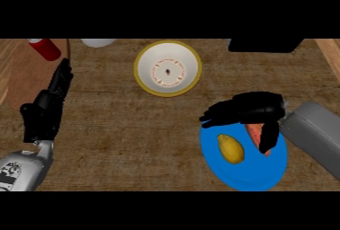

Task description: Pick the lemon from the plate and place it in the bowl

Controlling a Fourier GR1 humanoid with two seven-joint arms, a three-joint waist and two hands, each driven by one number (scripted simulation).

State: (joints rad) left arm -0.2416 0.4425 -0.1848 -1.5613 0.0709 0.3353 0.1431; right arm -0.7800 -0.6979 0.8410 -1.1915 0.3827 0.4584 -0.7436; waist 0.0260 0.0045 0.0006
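Note:
A yellow lemon (pixel 230 148) lies on the blue plate (pixel 249 176) at the lower right. Beside it on the plate is an orange carrot (pixel 254 132), partly hidden by my right hand (pixel 249 110). That hand hovers over the plate's upper edge, fingers pointing left and relaxed, thumb hanging down past the carrot, nothing held. The lemon sits just below the fingers, apart from them. A white bowl with a yellow rim (pixel 168 67) stands at the upper middle. My left hand (pixel 46 110) rests open at the left, fingers up.
A red and white can (pixel 44 48) stands at the top left, next to a white object (pixel 98 42) cut by the top edge. A black object (pixel 264 45) sits at the top right. The counter is brown.

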